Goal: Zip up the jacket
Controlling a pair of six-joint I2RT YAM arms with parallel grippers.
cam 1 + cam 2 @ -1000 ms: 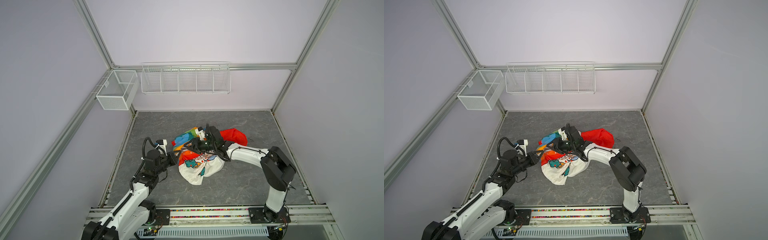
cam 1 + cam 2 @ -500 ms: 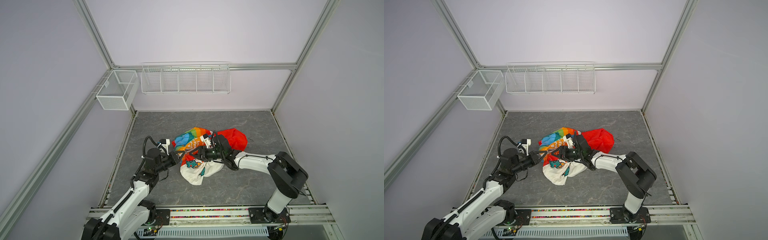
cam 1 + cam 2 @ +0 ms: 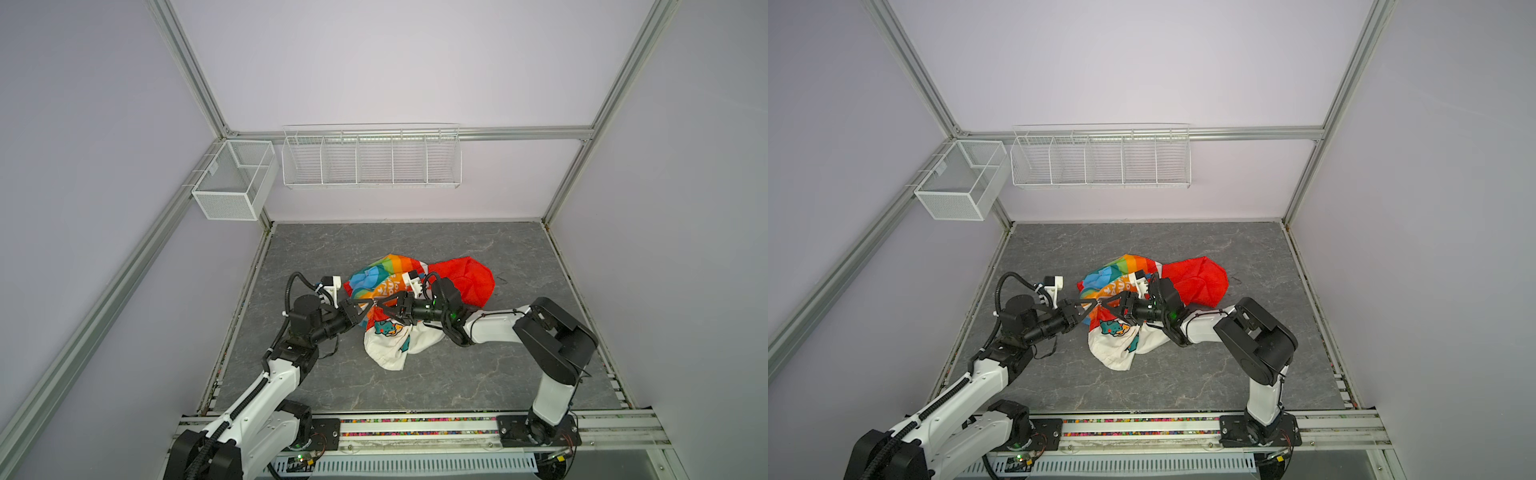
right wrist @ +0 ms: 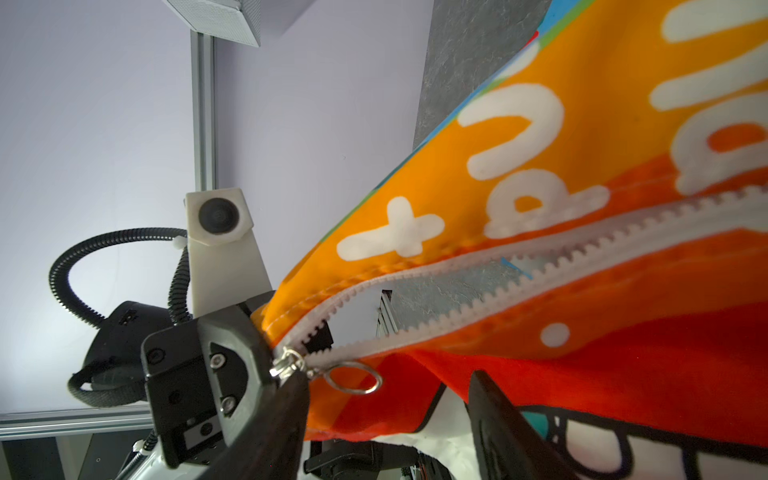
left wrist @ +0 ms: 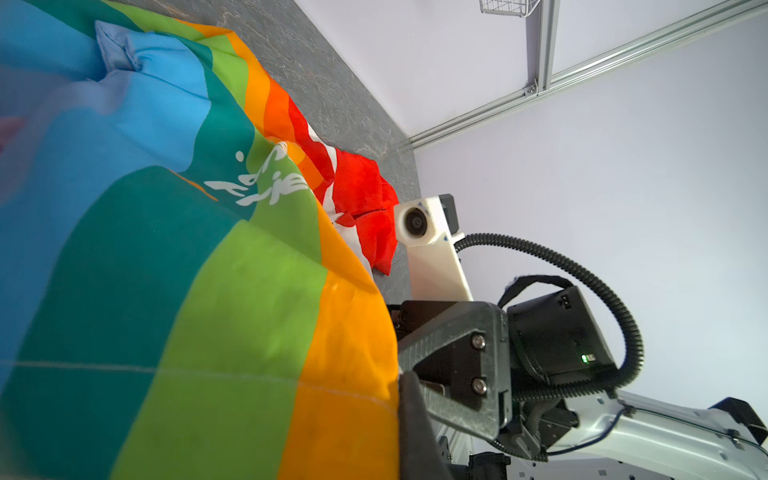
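The jacket [image 3: 384, 277] lies bunched mid-floor: rainbow half toward the back, red hood [image 3: 469, 276] on the right, white cartoon half [image 3: 388, 349] in front. My left gripper [image 3: 371, 306] is shut on the orange hem corner at the zipper's bottom end and holds it off the floor; in the left wrist view the fabric [image 5: 208, 291] hides most of that gripper [image 5: 400, 415]. My right gripper [image 4: 386, 415] faces it, open. The white zipper [image 4: 540, 257] gapes, its two rows meeting at the metal slider [image 4: 286, 365]. The pull ring [image 4: 353, 376] hangs between my right fingers [image 4: 270, 428].
Grey marble-patterned floor [image 3: 415, 382] surrounds the jacket. A white wire rack [image 3: 370, 156] hangs on the back wall and a mesh basket [image 3: 232, 178] on the left wall. The base rail [image 3: 415, 428] runs along the front.
The right gripper has swung from over the jacket's back toward the left gripper and opened wider. More of the rainbow half now shows. The left gripper stays shut.
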